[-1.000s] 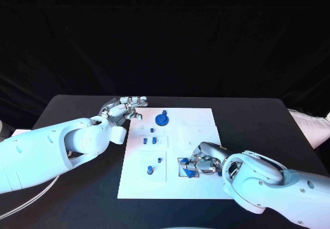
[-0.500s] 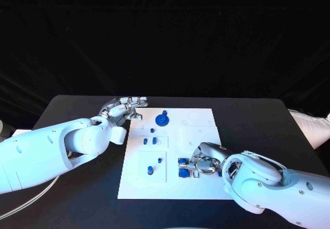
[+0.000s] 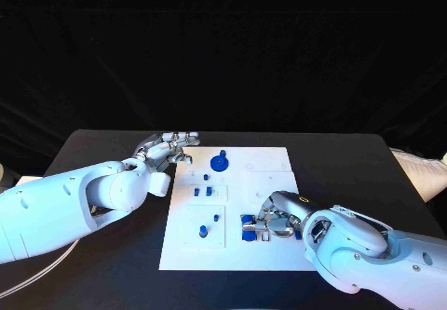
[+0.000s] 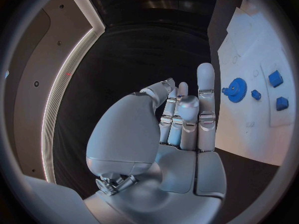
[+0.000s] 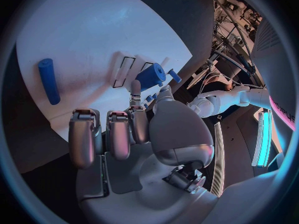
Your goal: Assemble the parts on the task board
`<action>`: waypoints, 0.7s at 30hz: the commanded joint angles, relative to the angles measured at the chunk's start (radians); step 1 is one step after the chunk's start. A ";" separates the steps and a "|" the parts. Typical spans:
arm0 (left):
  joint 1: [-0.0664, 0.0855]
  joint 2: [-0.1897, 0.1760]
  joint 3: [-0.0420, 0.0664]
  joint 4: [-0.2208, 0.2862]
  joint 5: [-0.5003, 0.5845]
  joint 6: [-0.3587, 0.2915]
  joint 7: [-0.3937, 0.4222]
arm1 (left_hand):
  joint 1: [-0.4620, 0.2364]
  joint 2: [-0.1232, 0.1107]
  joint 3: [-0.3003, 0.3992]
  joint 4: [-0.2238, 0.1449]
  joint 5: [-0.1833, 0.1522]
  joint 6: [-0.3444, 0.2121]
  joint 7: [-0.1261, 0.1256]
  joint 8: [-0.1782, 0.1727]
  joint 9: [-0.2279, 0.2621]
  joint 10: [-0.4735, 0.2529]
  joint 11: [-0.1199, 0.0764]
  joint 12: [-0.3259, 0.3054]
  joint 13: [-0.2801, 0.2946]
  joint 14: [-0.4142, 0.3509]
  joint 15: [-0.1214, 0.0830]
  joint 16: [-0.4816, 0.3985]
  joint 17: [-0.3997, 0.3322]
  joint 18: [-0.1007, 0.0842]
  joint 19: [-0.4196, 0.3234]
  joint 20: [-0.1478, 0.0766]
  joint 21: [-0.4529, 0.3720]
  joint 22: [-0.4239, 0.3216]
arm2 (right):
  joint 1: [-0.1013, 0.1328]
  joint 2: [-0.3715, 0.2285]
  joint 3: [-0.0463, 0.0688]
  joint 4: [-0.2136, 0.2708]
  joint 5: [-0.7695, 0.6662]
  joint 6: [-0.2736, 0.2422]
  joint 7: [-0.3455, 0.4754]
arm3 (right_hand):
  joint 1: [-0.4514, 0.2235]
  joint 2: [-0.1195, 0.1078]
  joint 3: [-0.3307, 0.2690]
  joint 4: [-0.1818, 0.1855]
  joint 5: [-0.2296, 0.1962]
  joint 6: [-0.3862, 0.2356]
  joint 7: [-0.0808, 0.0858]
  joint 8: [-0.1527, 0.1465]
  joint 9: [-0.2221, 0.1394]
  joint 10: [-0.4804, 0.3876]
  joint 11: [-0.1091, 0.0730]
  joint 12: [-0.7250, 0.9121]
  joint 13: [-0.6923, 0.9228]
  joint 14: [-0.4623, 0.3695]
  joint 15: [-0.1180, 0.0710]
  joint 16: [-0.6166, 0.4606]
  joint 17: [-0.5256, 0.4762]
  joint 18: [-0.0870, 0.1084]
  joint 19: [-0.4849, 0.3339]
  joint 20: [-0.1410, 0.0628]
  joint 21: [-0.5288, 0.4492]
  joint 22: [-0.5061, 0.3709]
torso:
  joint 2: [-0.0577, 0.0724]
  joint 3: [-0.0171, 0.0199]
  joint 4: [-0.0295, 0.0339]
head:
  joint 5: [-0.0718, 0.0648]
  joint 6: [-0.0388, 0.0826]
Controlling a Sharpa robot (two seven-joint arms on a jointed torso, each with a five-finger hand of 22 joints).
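The right hand (image 3: 273, 221) is held over the board (image 3: 270, 161) at lower centre of the frame, pinching a blue part (image 3: 250, 227). The left hand (image 3: 170, 147), upper left beside the board, grasps nothing, fingers loosely apart.

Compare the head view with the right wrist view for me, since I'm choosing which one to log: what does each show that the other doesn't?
Head view alone: the left hand raised, fingers apart, holding nothing, at the board's far left corner, next to a blue gear.

Right wrist view alone: a blue rod lying flat on the board, and the blue cylinder at the fingertips.

Both: the white board and the right hand working over blue parts.
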 commanded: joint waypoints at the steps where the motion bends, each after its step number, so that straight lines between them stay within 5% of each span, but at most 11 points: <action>1: 0.000 0.000 0.000 0.002 -0.004 0.022 0.002 | -0.007 -0.006 -0.003 -0.003 0.002 -0.007 0.003 0.005 0.000 -0.004 0.000 0.003 -0.001 -0.002 0.003 0.001 -0.001 0.010 -0.004 0.004 -0.007 -0.001 | -0.001 -0.007 0.000 0.014 -0.026 -0.006 0.011 | 0.051 -0.006 0.006 -0.017 0.005 -0.008 0.002 -0.003 0.005 0.050 0.003 0.006 0.119 0.086 0.002 0.001 0.134 -0.016 0.049 -0.008 0.001 0.119 | 0.000 -0.0004 0.0000 | 0.001 0.000; 21: -0.001 -0.002 0.000 0.002 -0.004 0.023 0.001 | -0.008 -0.006 -0.004 -0.003 0.002 -0.008 0.003 0.005 0.000 -0.006 0.001 0.004 -0.002 -0.002 0.003 0.001 -0.002 0.010 -0.004 0.005 -0.007 -0.001 | -0.002 -0.025 0.000 0.018 -0.020 0.041 0.017 | 0.105 0.013 0.017 -0.030 0.018 -0.005 0.001 0.000 0.015 0.055 0.002 0.020 0.131 0.088 0.000 0.007 0.144 -0.019 0.053 -0.009 0.008 0.129 | 0.000 -0.0015 0.0025 | 0.000 -0.003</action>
